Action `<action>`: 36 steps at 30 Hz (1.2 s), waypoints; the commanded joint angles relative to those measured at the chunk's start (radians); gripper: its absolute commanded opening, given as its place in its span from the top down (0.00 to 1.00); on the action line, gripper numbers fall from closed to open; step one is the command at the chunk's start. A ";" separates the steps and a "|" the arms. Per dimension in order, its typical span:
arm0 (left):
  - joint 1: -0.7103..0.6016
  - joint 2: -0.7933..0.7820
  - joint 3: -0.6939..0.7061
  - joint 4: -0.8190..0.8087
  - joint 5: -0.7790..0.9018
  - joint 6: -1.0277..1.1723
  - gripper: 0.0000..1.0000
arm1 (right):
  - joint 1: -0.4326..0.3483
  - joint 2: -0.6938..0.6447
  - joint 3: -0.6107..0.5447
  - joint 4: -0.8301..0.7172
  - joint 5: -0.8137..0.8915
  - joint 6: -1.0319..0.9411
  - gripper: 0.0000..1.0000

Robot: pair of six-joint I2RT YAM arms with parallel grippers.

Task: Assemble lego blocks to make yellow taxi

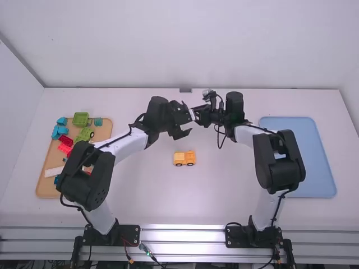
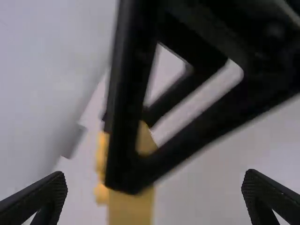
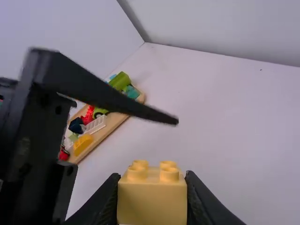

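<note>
One white surface (image 1: 140, 202) meets a pale wall (image 1: 185, 45). On it stands a yellow car (image 1: 184, 158); beyond that, the right gripper (image 1: 196, 114) clamps a yellow block (image 3: 152, 201), the left gripper (image 1: 187, 120) apart. Left of the car: a tan tray (image 1: 102, 131); right, a blue tray (image 1: 297, 157).

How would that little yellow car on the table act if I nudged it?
The yellow car would probably roll along its length, since wheels show at its side. Its blocky, toy-brick body looks stiff, so it likely won't bend. Sitting low, it seems unlikely to tip.
</note>
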State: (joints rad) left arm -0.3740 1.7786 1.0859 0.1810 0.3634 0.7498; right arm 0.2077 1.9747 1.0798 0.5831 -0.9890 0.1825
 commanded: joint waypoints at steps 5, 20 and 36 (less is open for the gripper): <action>0.111 -0.006 0.207 -0.315 0.356 -0.035 0.01 | -0.033 0.015 0.019 -0.013 -0.061 -0.143 0.80; 0.214 0.014 0.475 -0.814 0.489 0.085 0.01 | -0.058 0.015 0.151 -0.267 -0.414 -0.507 0.81; 0.190 0.103 0.474 -0.896 0.564 0.243 0.01 | -0.015 0.015 0.151 -0.330 -0.463 -0.668 0.83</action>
State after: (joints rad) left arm -0.1772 1.8729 1.5440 -0.7086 0.8673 0.9157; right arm 0.1913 1.9751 1.2060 0.2543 -1.3964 -0.4458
